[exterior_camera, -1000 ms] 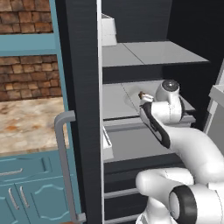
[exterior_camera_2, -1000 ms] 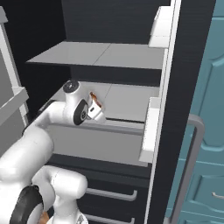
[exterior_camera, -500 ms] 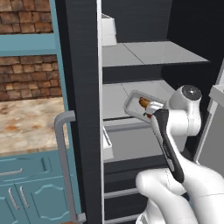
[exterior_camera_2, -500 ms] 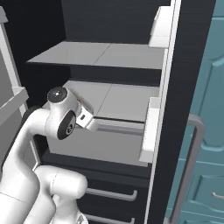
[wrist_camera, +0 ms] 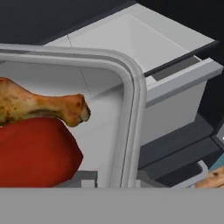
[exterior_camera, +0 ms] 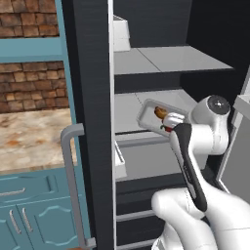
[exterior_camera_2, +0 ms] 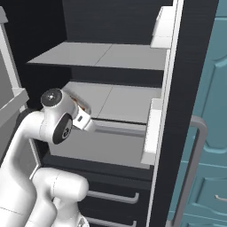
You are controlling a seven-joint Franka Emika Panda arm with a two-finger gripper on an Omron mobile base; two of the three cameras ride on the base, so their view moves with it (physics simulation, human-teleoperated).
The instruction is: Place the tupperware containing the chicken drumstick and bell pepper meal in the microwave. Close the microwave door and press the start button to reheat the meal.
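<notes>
Your gripper is clamped on the near rim of the tupperware, lifted clear above the open fridge's middle shelf. Look in: the drumstick rests over the red bell pepper, right at the fingertips.

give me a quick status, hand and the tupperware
Hand shut on tupperware rim. Drumstick and red pepper inside, container lifted clear of fridge shelf. Open fridge door close on the left.

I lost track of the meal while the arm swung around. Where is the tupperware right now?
In the left base view the tupperware hangs tilted at the tool, just in front of the fridge's middle shelf; the drumstick and red pepper lie inside.
</notes>
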